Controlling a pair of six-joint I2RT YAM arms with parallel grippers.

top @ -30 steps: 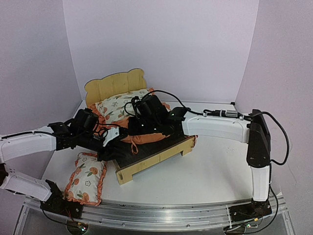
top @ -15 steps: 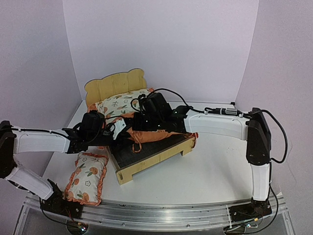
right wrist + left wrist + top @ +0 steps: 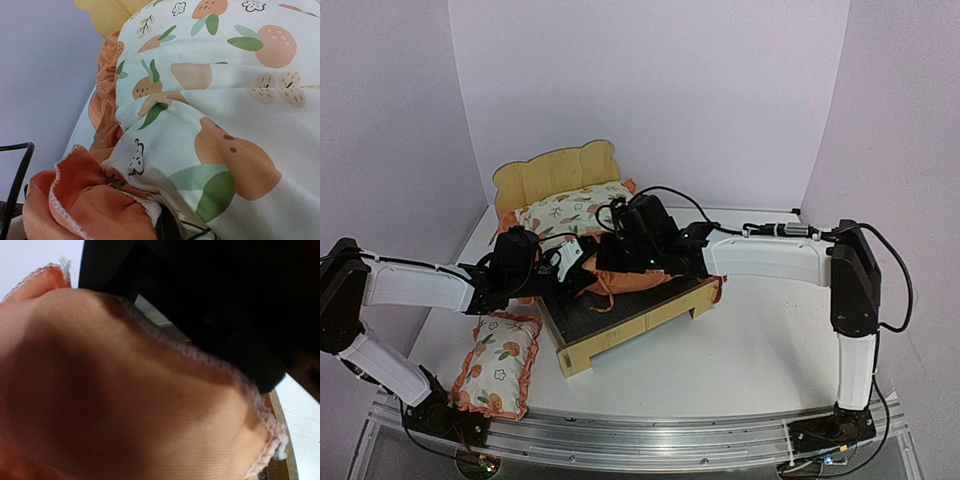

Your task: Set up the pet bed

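The pet bed (image 3: 632, 322) stands mid-table, its bear-ear headboard (image 3: 556, 172) at the back left, and its dark fabric base is bare at the front. The fruit-print mattress cushion (image 3: 572, 213) lies bunched against the headboard, with its orange ruffle (image 3: 638, 279) spilling onto the base. My right gripper (image 3: 611, 256) is shut on the cushion's front edge; in the right wrist view the print (image 3: 225, 100) folds into a dark finger (image 3: 170, 227). My left gripper (image 3: 572, 265) is at the ruffle from the left. Orange cloth (image 3: 125, 400) fills its view and hides the jaws.
The small matching pillow (image 3: 497, 363) lies on the table left of the footboard, below my left arm. Purple walls close in the back and both sides. A black cable (image 3: 665, 192) loops over the right arm. A strip of the wooden frame (image 3: 282, 440) shows in the left wrist view.
My left gripper has moved right and back, from the bed's left edge onto the orange ruffle. My right gripper has shifted slightly right with the cushion edge.
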